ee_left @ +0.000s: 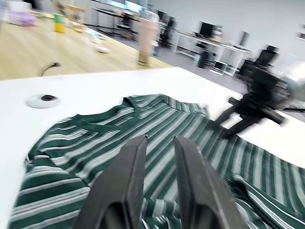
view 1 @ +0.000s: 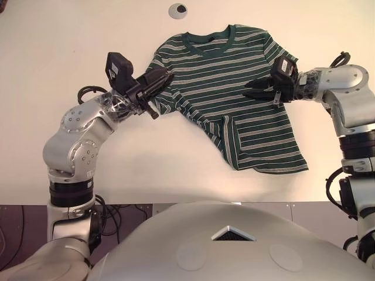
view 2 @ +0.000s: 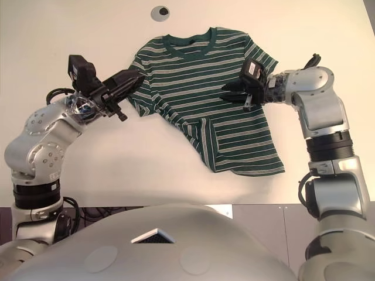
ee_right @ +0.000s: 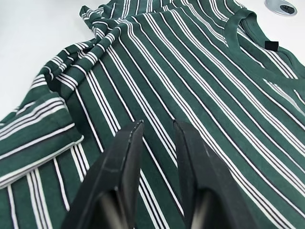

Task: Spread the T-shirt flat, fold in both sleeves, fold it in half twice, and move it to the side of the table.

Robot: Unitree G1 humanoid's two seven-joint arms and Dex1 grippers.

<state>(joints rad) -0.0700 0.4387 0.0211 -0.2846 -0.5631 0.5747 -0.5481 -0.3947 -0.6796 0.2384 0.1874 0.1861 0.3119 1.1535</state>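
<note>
Black fingers of the right gripper (ee_right: 157,123) fill the near edge of the right wrist view. They stand parallel with a narrow gap between them and nothing in it. They hover just over the striped chest of the green T-shirt (view 1: 217,64). The left gripper (ee_left: 159,138) looks the same, with its fingers a slit apart and no cloth between them.

From the head views, the T-shirt lies on the white table (view 1: 70,35) with its collar (view 1: 208,38) at 12 o'clock. Its long axis runs down to the hem (view 1: 275,167) at about 5 o'clock, so the garment sits slightly skewed. The left gripper is at the edge of the left sleeve (view 1: 170,99), with the shirt body toward 3 o'clock from it. The right gripper is above the cloth just below the right sleeve (view 1: 270,50), with the body toward 9 o'clock from it.

The shirt's lower left side is doubled over into a flap (view 1: 222,134), so I judge the spreading unfinished. That flap lies roughly between the two grippers, toward 6 o'clock, and the right arm is nearer.

A small dark tag (ee_right: 271,46) sits inside the collar, and no writing on it can be read. A round cable grommet (view 1: 177,9) lies beyond the collar at 12 o'clock.
</note>
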